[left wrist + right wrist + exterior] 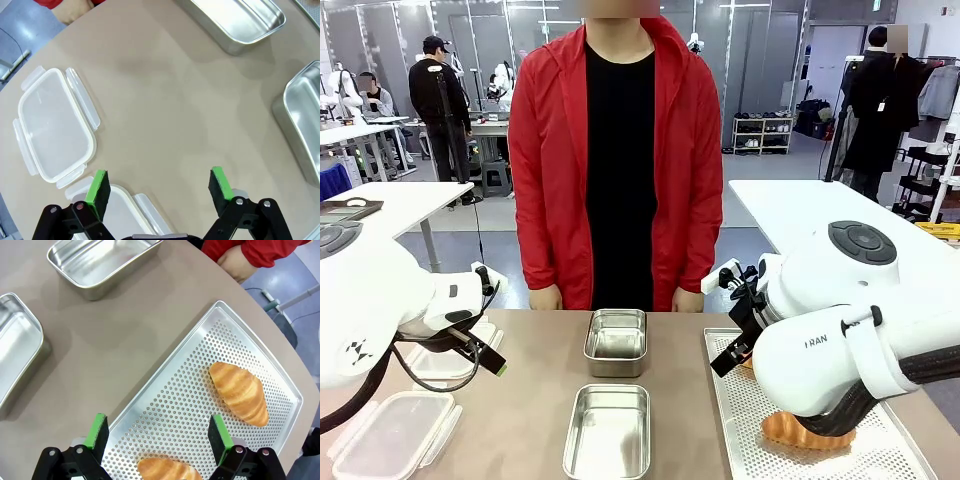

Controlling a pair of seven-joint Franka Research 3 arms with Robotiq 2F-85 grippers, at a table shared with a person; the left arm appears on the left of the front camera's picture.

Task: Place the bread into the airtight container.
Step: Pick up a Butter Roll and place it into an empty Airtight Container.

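Your right gripper [157,422] is wide open and empty over the golden croissants [239,392] on the perforated metal tray [190,390], looks set to grab one; left gripper [159,175] is open and empty too.

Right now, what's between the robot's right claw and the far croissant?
Only bare perforated tray, seen in the right wrist view, lies between the open right gripper and the far croissant.

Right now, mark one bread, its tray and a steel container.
bread [239,393], right wrist view, middle of its crust.
tray [170,395], right wrist view, bare perforated floor.
steel container [100,262], right wrist view, bare inside floor.
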